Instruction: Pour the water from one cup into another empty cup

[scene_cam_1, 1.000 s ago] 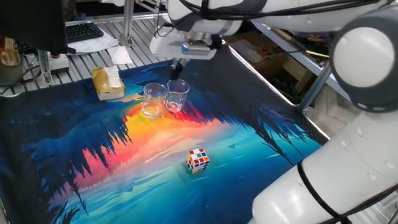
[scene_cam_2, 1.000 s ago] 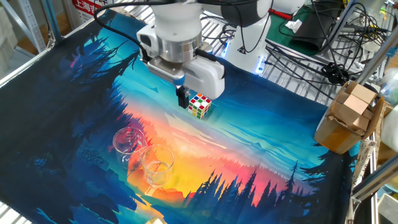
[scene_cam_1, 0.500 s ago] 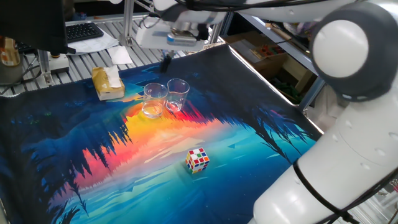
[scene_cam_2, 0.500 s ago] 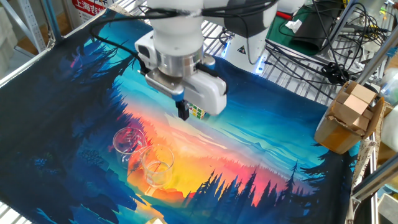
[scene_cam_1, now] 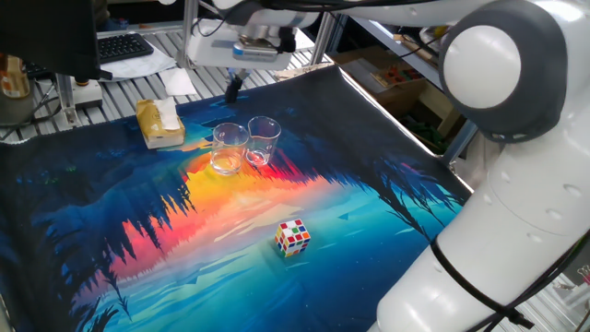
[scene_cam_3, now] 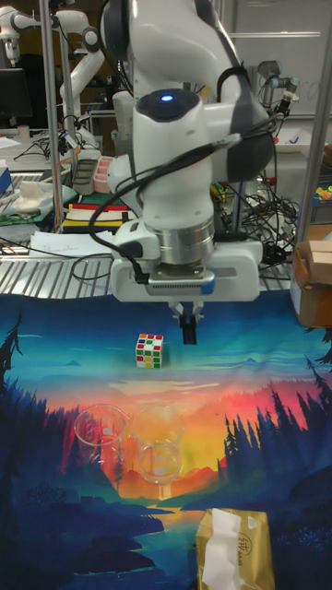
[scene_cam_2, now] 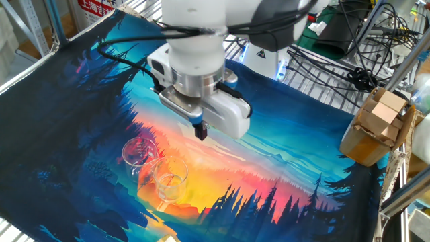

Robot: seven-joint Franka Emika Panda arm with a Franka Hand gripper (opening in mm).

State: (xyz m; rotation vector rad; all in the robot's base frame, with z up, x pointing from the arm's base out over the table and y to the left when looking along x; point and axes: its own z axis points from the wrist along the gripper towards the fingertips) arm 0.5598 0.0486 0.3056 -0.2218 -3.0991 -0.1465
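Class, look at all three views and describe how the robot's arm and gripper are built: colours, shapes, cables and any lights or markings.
The arm is made of glossy white rounded segments with grey joint caps. Black cables loop along its wrist. A small blue light glows on the wrist housing. Below a ribbed silver ring sits a white box-shaped hand, ending in the gripper with two short black fingers.

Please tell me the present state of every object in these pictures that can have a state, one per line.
gripper: shut, holding nothing, raised above the mat.
left glass cup: upright on the mat, touching the other cup; contents cannot be told.
right glass cup: upright, not gripped; contents cannot be told.
puzzle cube: scrambled, resting on the mat.
tissue pack: open, a tissue showing.
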